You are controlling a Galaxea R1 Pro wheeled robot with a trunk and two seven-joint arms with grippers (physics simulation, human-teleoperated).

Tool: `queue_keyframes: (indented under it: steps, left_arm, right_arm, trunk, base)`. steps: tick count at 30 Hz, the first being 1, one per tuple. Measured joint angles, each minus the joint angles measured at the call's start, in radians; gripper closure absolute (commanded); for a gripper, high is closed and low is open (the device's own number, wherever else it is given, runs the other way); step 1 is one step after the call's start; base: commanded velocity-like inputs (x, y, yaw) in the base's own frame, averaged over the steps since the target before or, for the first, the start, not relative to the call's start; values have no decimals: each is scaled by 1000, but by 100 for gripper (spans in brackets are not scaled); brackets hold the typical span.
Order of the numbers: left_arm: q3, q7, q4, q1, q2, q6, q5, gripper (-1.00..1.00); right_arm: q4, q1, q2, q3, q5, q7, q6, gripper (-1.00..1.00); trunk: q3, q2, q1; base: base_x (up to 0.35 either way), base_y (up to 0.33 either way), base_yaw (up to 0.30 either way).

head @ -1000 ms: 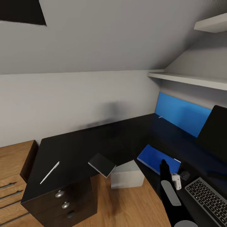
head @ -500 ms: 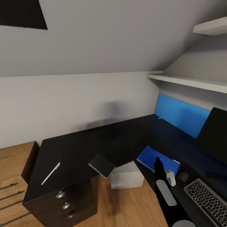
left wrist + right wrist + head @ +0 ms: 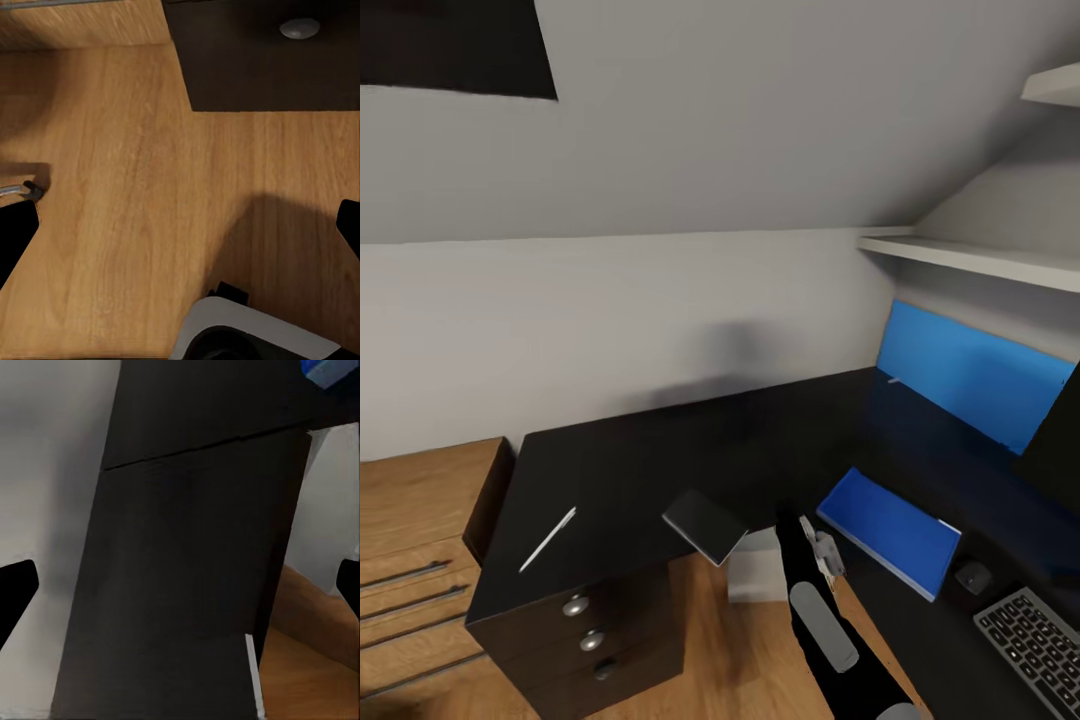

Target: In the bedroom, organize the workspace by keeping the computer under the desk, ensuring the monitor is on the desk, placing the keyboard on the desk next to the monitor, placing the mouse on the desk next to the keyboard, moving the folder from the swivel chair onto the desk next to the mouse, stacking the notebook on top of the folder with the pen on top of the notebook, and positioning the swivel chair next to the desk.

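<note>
The black L-shaped desk (image 3: 660, 470) carries the white pen (image 3: 547, 538) near its left end. The dark-grey notebook (image 3: 704, 526) juts over the desk's inner edge. On the right wing lie the blue folder (image 3: 888, 530), the black mouse (image 3: 971, 575) and the keyboard (image 3: 1040, 635); the monitor (image 3: 1063, 440) is cut off at the picture's edge. Under the desk corner stands the light-grey computer (image 3: 753, 570). My right gripper (image 3: 800, 535) (image 3: 180, 592) hovers open and empty between notebook and folder. Down over the wooden floor, my left gripper (image 3: 180, 225) is open too. Only a foot of the swivel chair is in view.
A light-wood drawer chest (image 3: 415, 560) stands left of the desk. Black drawers with silver knobs (image 3: 575, 605) sit under the desk's left end. A blue back panel (image 3: 970, 375) and a white shelf (image 3: 980, 262) line the right wall. My own base (image 3: 247, 337) is below the left gripper.
The head camera has turned left, shifting the scene right. My right arm has swung left, from over the folder's near edge by the mouse to the gap between folder and notebook.
</note>
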Motion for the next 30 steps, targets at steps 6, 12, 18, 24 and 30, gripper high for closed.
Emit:
queue_keyframes:
  steps: [6, 12, 18, 24, 30]
  left_arm:
    - [0, 2, 0, 0, 1, 0, 1, -100]
    - [1, 2, 0, 0, 1, -1, 1, -100]
    - [2, 2, 0, 0, 1, -2, 1, -100]
    - [3, 2, 0, 0, 1, -2, 1, -100]
    - [3, 2, 0, 0, 1, -2, 1, -100]
  right_arm:
    - [13, 0, 2, 4, -3, 3, 6, -100]
    - [11, 0, 0, 1, -4, 6, 10, -100]
    - [11, 0, 3, 1, -7, 7, 4, -100]
    - [8, 0, 4, 1, -7, 7, 2, -100]
    - [13, 1, 22, 1, -10, 5, -85, -100]
  trunk:
    - [0, 0, 0]
    - [0, 0, 0]
    - [0, 0, 0]
    - [1, 0, 0]
    - [6, 0, 0]
  base:
    - [0, 0, 123]
    - [0, 0, 11]
    - [0, 0, 0]
    - [0, 0, 34]
    - [0, 0, 187]
